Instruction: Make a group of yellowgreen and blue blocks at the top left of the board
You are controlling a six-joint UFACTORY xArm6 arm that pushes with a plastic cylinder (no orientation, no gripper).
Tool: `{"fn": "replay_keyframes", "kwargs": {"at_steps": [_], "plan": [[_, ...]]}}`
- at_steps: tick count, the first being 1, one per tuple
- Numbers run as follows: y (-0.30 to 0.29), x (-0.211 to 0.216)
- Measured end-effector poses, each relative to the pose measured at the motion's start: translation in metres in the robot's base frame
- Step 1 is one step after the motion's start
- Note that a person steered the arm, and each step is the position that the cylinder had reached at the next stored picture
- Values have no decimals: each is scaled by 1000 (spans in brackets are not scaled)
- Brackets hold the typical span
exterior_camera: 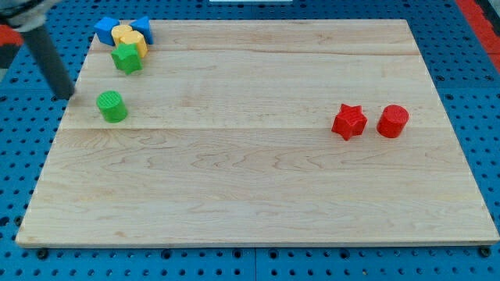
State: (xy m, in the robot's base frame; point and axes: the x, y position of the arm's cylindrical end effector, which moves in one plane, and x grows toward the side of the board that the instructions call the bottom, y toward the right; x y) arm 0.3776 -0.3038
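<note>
My tip (pixel 67 95) is at the board's left edge, just left of a green cylinder (pixel 112 106), with a small gap between them. At the top left corner a cluster sits together: a blue block (pixel 106 30), a second blue block (pixel 144 28), a yellow block (pixel 124 33), another yellow block (pixel 138 45) and a green star (pixel 126 58) below them. The green cylinder lies apart, below the cluster.
A red star (pixel 348 122) and a red cylinder (pixel 393 121) lie side by side at the view's right. The wooden board (pixel 258 195) rests on a blue pegboard surface (pixel 484 70).
</note>
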Motion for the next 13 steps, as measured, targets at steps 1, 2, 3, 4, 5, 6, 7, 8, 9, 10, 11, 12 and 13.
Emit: {"fn": "replay_keyframes", "kwargs": {"at_steps": [1, 2, 3, 4, 5, 6, 7, 8, 9, 10, 11, 12, 13], "plan": [[8, 45], [55, 45], [89, 43], [92, 56], [122, 54], [140, 28], [121, -17], [119, -29], [129, -25], [136, -25], [140, -25], [142, -26], [143, -28]]}}
